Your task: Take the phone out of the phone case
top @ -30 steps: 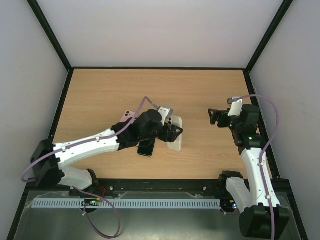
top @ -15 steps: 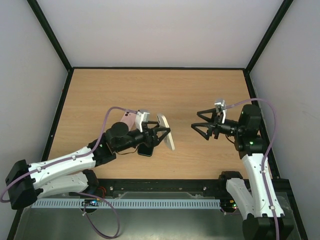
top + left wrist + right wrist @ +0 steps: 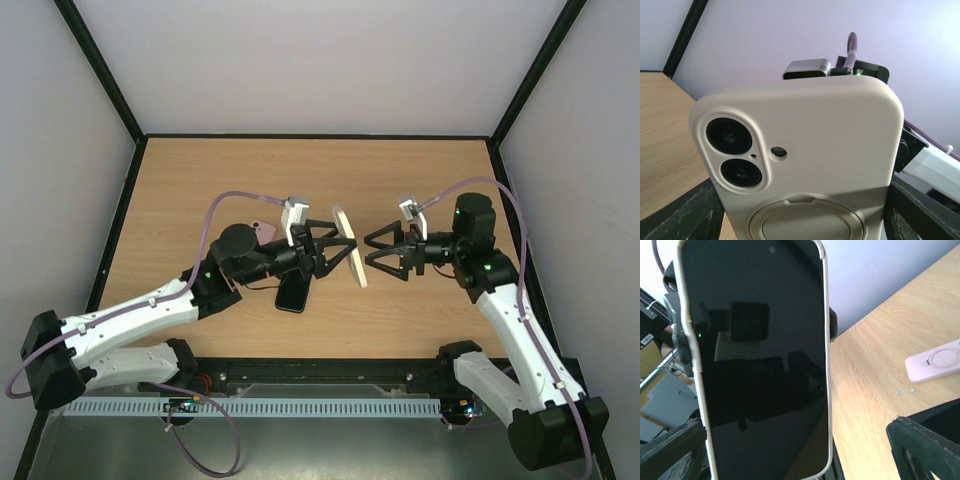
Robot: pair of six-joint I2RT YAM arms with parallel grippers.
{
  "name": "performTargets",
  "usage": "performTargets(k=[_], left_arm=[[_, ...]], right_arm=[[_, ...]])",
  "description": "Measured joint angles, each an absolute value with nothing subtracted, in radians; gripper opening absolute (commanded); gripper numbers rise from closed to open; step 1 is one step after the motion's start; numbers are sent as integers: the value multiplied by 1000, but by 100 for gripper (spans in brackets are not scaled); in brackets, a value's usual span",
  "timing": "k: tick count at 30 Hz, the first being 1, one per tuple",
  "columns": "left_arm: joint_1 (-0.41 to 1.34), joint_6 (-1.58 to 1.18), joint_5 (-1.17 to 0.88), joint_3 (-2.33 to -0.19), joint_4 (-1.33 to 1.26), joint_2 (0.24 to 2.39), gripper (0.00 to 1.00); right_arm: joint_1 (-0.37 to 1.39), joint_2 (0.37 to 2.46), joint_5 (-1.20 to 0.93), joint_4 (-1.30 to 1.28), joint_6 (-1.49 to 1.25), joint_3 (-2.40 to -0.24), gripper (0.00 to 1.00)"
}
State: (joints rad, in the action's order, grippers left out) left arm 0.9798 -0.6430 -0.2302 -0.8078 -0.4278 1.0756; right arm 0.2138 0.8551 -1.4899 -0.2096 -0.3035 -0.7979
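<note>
The phone in its cream case is held upright above the table, edge-on to the top camera. My left gripper is shut on its sides. The left wrist view shows the case's back with two camera lenses and a round ring, between my fingers. My right gripper is open just to the right of it, facing the black screen, with its fingers spread wide on either side and not touching.
A black phone lies flat on the wooden table under the left arm; it also shows in the right wrist view. A pink case lies behind the left arm, and shows in the right wrist view.
My left gripper lifted the cased phone off the table and turned it upright towards the right. My right arm swung left, kept its jaws open, and closed in on the screen side.
</note>
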Motion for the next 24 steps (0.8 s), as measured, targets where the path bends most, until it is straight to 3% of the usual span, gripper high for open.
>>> performTargets(k=[9, 24], left_arm=[[970, -647, -321, -826, -440, 1117, 43], [959, -694, -337, -836, -539, 1180, 42]], right_arm=[[318, 886, -1422, -363, -163, -843, 98], [345, 799, -1507, -289, -207, -769, 97]])
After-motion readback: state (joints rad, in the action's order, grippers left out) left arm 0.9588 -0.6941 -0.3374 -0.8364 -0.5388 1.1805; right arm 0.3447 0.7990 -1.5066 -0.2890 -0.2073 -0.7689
